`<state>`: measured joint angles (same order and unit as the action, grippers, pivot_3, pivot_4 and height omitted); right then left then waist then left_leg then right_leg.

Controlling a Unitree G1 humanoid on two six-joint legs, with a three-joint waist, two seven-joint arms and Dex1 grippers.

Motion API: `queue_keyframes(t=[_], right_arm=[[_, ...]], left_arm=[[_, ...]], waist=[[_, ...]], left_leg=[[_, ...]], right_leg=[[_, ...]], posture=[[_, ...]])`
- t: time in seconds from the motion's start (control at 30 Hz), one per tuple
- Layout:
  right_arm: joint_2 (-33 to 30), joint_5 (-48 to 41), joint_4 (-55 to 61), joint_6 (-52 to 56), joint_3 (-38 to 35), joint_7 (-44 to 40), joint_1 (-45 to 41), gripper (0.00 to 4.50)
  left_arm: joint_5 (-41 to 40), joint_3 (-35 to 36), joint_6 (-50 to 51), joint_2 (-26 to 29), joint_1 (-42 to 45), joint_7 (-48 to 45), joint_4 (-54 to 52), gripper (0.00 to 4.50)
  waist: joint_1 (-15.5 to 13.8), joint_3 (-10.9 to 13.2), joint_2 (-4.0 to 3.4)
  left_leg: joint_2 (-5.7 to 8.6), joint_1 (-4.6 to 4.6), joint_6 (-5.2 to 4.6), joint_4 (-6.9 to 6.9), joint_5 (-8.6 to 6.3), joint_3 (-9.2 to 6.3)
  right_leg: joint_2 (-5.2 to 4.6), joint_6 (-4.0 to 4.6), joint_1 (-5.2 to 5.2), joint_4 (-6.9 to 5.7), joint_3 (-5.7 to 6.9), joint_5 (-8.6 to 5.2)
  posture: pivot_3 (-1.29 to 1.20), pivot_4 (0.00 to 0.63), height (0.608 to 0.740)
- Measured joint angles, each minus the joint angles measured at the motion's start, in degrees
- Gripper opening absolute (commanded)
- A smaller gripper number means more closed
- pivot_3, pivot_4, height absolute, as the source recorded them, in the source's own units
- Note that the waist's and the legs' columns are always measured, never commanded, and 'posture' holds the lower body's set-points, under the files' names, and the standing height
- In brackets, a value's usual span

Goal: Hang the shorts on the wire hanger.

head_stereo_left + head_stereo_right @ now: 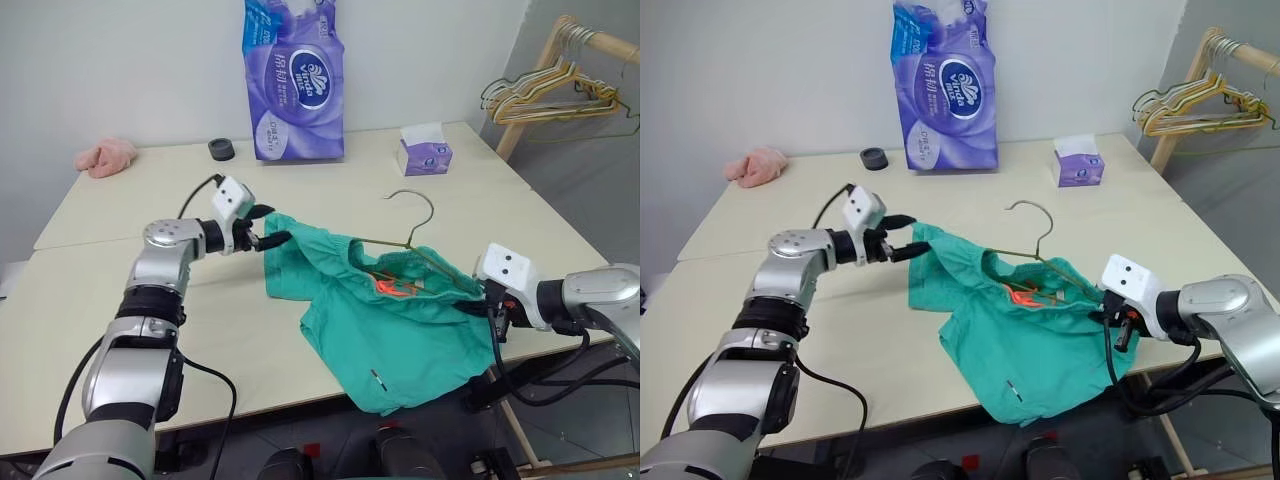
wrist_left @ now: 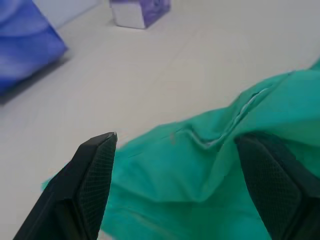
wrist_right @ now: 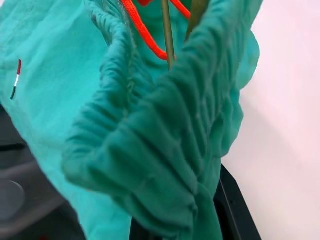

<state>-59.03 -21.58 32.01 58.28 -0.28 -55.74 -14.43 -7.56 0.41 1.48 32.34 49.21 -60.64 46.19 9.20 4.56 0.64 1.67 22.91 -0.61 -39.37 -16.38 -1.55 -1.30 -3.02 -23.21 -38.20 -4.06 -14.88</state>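
Teal-green shorts [image 1: 390, 330] lie bunched at the near edge of the table [image 1: 150, 300], one leg spilling over that edge, with the wire hanger [image 1: 415, 245] threaded into the waistband and its hook pointing toward the table's far edge. The left gripper [image 1: 272, 236] stands with its jaws spread, a fold of the cloth lying between its fingers [image 2: 95, 175] but not pinched. The right gripper [image 1: 1114, 322], toward the table's right near corner, is clenched on the gathered waistband, with the hanger's wire and an orange drawstring [image 3: 142, 30] showing just beyond the fabric it holds. The risk from here is likely the free side: with only one end of the waistband held, a lift or tug by the right arm could drag the shorts off the hanger's far shoulder, or the weight of the overhanging leg could pull the garment and hanger off the table together.
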Motion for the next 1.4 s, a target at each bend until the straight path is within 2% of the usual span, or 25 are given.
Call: queue_keyframes(t=[0.1, 0.2, 0.3, 0.43, 0.63, 0.77, 0.83, 0.97, 1.03, 1.2, 1.3, 1.4], right_arm=[[3.48, -5.90, 1.51, 9.37, -8.43, 1.23, 1.94, 0.00], [6.07, -10.71, 2.68, 20.20, -17.02, 3.09, 2.63, 0.00], [8.75, -14.85, 3.73, 30.34, -26.88, 5.60, 3.64, 0.00], [8.81, -22.09, 2.36, 33.78, -38.03, 11.09, 7.70, 0.00], [4.42, -38.78, -3.10, 33.77, -55.66, 26.82, 16.11, 0.00], [4.22, -53.46, -5.49, 33.79, -65.11, 41.93, 22.95, 0.00], [3.35, -60.45, -8.09, 33.39, -68.73, 50.40, 25.63, 0.00], [-2.25, -81.44, -14.06, 22.82, -71.38, 70.94, 39.27, 0.00], [-3.89, -87.49, -15.14, 17.32, -72.02, 77.08, 42.53, 0.00], [-11.30, -90.00, -25.04, 11.65, -72.60, 85.36, 40.30, 0.00], [-14.83, -90.10, -29.81, 12.08, -71.50, 86.26, 38.97, 0.00], [-19.88, -89.77, -38.35, 12.56, -67.01, 85.67, 35.07, 0.00]], left_arm=[[-1.83, -0.14, 3.25, -0.26, -0.27, -3.87, -4.44, 3.95], [-5.25, -1.61, 9.30, -1.90, -3.10, -8.34, -14.93, 3.95], [-9.28, -4.31, 17.93, -6.81, -5.63, -8.75, -25.62, 3.95], [-12.69, -6.99, 25.30, -11.50, -5.71, -6.95, -34.94, 3.95], [-14.41, -8.05, 29.53, -16.93, -2.67, -2.41, -39.21, 3.95], [-13.61, -11.13, 26.73, -20.47, -0.10, -1.93, -40.69, 3.95], [-12.64, -12.60, 24.73, -23.11, 1.77, -0.98, -40.50, 3.95], [-10.29, -14.78, 19.82, -25.85, 5.22, -0.01, -39.35, 3.95], [-10.20, -14.92, 19.19, -26.95, 5.44, 0.23, -38.78, 3.95], [-8.35, -17.39, 14.82, -30.69, 6.87, 0.54, -36.87, 3.95], [-8.04, -18.28, 14.12, -31.80, 7.19, 0.61, -36.86, 3.95], [-7.81, -18.27, 14.06, -32.17, 7.29, 1.31, -36.82, 3.95]], waist=[[0.01, -0.01, 0.00], [0.05, -0.03, -0.02], [-0.11, -0.02, -0.02], [0.47, -0.01, -0.04], [2.64, 0.17, -0.09], [4.51, 0.76, -0.16], [5.52, 1.53, -0.14], [7.89, 2.26, -0.66], [9.41, 2.45, -0.55], [12.32, 3.61, -0.14], [13.12, 4.23, 0.01], [13.38, 4.77, 0.08]], left_leg=[[0.00, 0.01, 0.00, -0.01, 0.00, -0.02], [0.00, 0.02, 0.00, -0.03, 0.00, -0.01], [0.00, 0.07, -0.02, -0.13, -0.01, -0.05], [0.00, 0.05, -0.04, -0.21, -0.03, 0.04], [0.03, 0.01, -0.18, -0.24, -0.11, 0.13], [0.10, 0.01, -0.31, -0.24, -0.18, 0.25], [0.11, -0.01, -0.41, -0.20, -0.24, 0.29], [0.20, -0.24, -0.90, -0.07, -0.53, 0.50], [0.22, -0.43, -0.90, 0.26, -0.53, 0.81], [0.45, -0.70, -1.08, 0.44, -0.63, 1.63], [0.51, -0.76, -1.20, 0.44, -0.69, 1.81], [0.54, -0.86, -1.23, 0.45, -0.71, 1.96]], right_leg=[[0.00, 0.00, 0.01, -0.03, -0.01, 0.00], [-0.01, 0.00, 0.01, -0.05, -0.02, 0.00], [-0.01, 0.00, 0.02, -0.09, -0.01, 0.00], [0.01, -0.01, 0.03, -0.18, -0.08, -0.01], [0.23, -0.28, 0.09, -0.33, -0.17, -0.22], [0.50, -0.53, 0.21, -0.20, -0.26, -0.40], [0.51, -0.65, 0.61, 0.30, -0.27, -0.47], [0.46, -0.82, 1.12, 1.00, -0.40, -0.57], [0.47, -0.89, 1.14, 1.23, -0.76, -0.55], [0.30, -1.33, 1.13, 1.38, -1.60, -0.54], [0.23, -1.46, 1.14, 1.42, -1.80, -0.54], [0.21, -1.51, 1.14, 1.42, -1.95, -0.52]], posture=[[-0.25, 0.047, 0.740], [-0.27, 0.058, 0.740], [-0.31, 0.077, 0.740], [-0.37, 0.099, 0.740], [-0.46, 0.133, 0.740], [-0.51, 0.153, 0.740], [-0.52, 0.163, 0.740], [-0.53, 0.174, 0.740], [-0.53, 0.181, 0.740], [-0.52, 0.194, 0.740], [-0.51, 0.205, 0.740], [-0.49, 0.214, 0.740]])
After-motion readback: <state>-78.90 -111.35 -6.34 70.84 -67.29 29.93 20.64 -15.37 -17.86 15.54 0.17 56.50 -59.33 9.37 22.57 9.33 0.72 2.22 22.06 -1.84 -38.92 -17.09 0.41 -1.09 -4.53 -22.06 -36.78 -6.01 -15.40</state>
